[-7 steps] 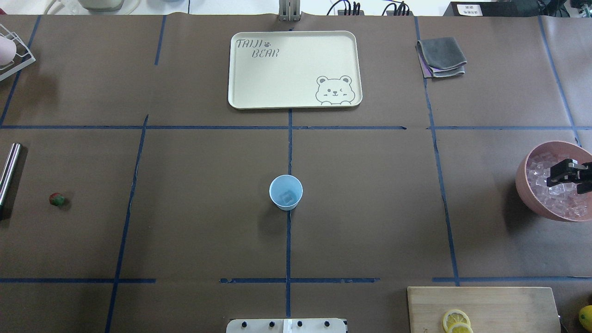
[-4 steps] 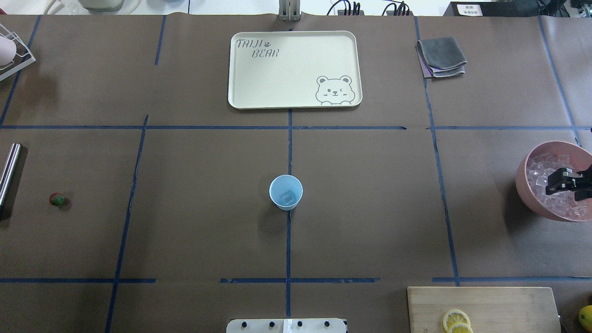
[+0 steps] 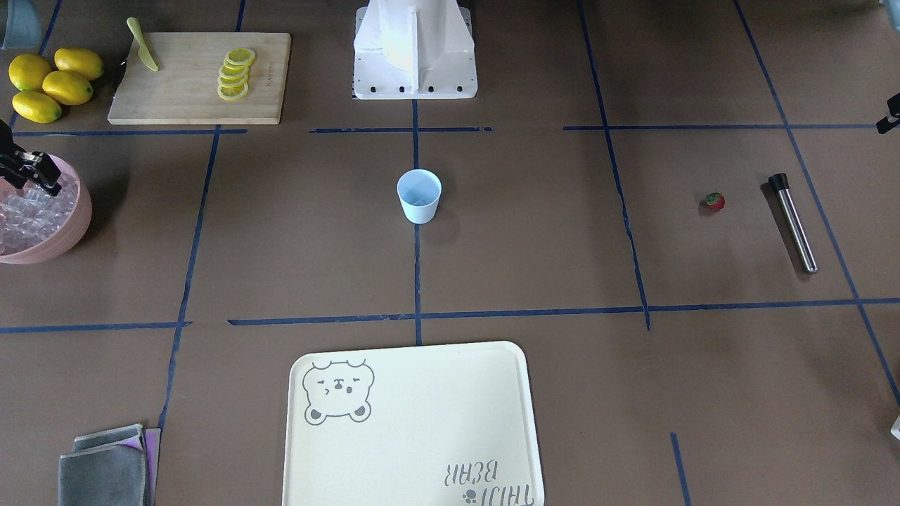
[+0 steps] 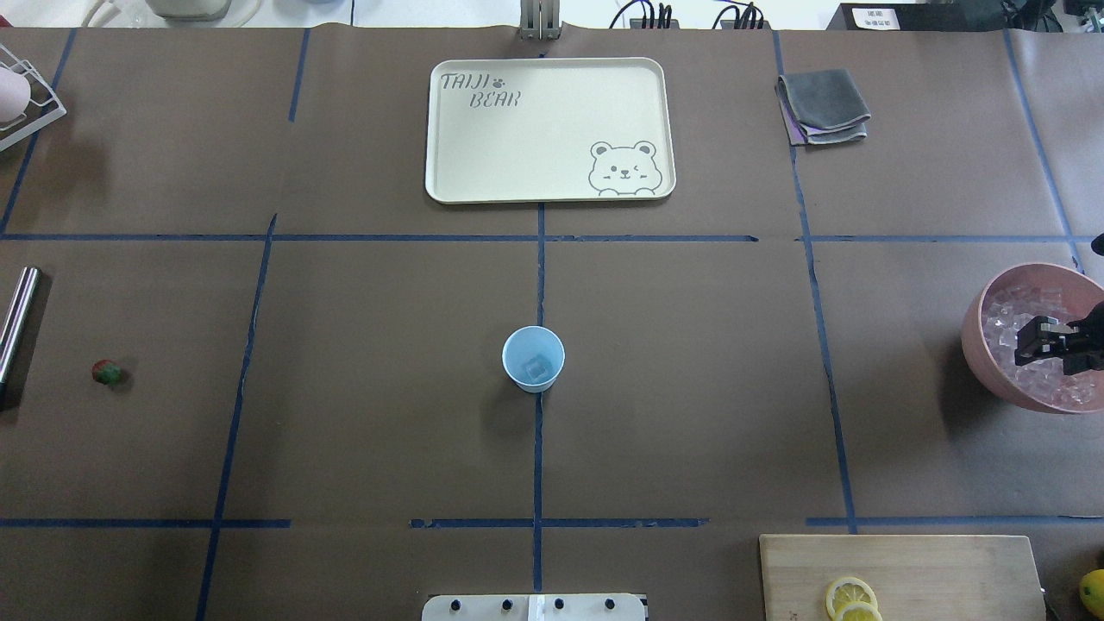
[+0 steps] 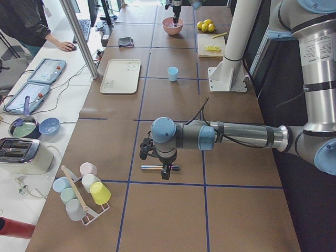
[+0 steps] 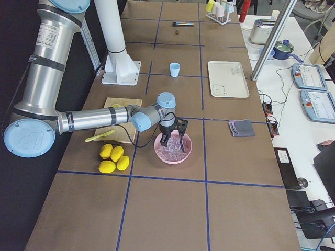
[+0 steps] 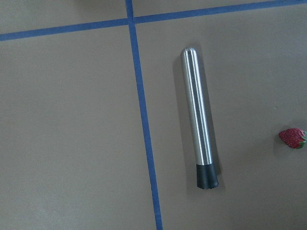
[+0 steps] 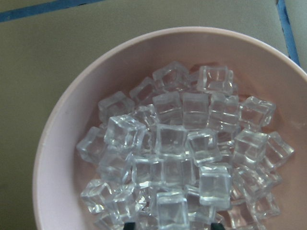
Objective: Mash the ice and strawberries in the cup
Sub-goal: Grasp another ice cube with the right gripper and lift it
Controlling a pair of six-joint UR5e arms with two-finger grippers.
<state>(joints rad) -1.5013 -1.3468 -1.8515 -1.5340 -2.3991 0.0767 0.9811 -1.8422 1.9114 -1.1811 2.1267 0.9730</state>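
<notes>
One ice cube (image 4: 538, 369) lies in cup (image 4: 511, 345). Strawberry (image 4: 106, 372) untouched near counter (image 4: 362, 405) left edge. Right tool (image 4: 1026, 343) spread wide above bowl (image 4: 975, 362); left tool (image 5: 155, 160): open above muddler. Mashing outstanding.

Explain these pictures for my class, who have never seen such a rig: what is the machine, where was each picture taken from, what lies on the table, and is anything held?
The machine is a robot with two arms at a table, each ending in a two-finger gripper. Two pictures look down from above, one from behind the robot, one facing it; two look along the table from its ends; two come from cameras on the wrists. In the middle stands a pale-blue cup with what looks like one ice cube inside. The right gripper hangs open over a pink bowl of ice, apparently holding nothing. The left gripper hovers over a metal muddler; a strawberry lies nearby. Also there: a bear tray, lemons, a cutting board with lemon slices, a grey cloth.
</notes>
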